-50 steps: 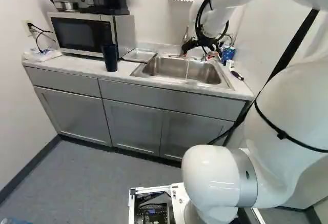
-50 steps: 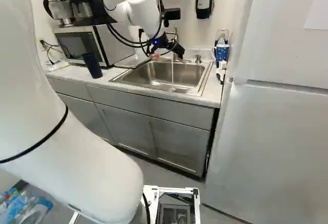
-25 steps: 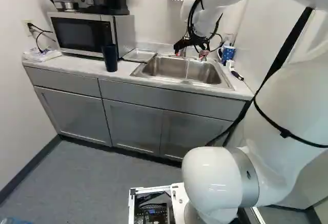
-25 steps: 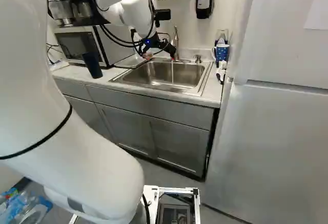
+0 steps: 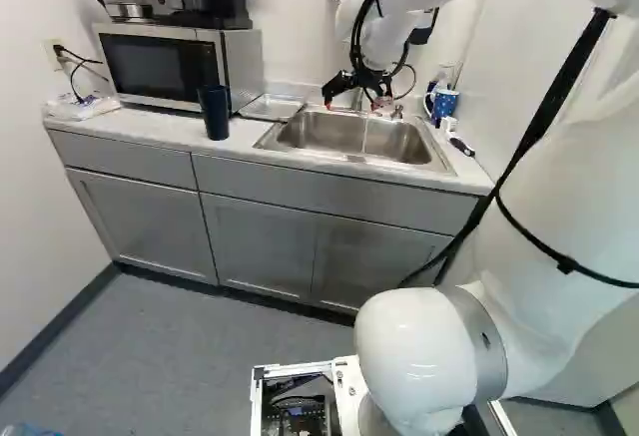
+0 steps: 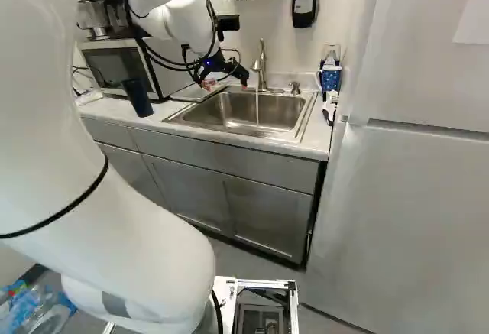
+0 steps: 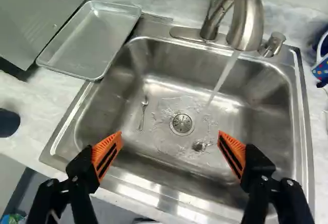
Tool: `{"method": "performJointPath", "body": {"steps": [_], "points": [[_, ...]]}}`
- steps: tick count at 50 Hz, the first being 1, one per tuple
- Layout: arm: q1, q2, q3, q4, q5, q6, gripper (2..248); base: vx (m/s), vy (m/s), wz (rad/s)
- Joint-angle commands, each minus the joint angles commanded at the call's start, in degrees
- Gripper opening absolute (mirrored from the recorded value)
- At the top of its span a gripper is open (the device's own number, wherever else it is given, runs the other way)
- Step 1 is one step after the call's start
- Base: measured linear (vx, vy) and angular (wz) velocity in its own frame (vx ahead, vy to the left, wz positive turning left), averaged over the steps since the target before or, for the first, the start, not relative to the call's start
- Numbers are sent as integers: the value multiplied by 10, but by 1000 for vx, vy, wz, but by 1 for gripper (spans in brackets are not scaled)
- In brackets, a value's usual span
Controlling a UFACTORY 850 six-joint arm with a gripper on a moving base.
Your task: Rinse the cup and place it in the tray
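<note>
The black two-fingered claw point(image 5: 353, 105) gapes above the rectangular steel sink point(image 5: 324, 135); a tall navy cup point(image 5: 214, 114) stands upper left, left base view.

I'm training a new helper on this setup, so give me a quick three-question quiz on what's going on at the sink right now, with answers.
1. True or false: water is running from the faucet into the sink.

2. Where is the cup?
A) In the sink
B) In the tray
C) On the counter, in front of the microwave

3. Fill in the missing word: The gripper is aimed toward the sink, and its fingers are ____.

Key: 1 true; 2 C; 3 open
</note>
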Motion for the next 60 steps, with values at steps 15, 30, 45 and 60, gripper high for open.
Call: {"method": "performJointPath", "body": {"steps": [15,30,45,60], "points": [[29,-1,-1,0,0,0,247,0,0,0],[59,-4,-4,0,0,0,247,0,0,0],[88,-10,-9,0,0,0,247,0,0,0],[116,-18,-17,0,0,0,247,0,0,0]]}}
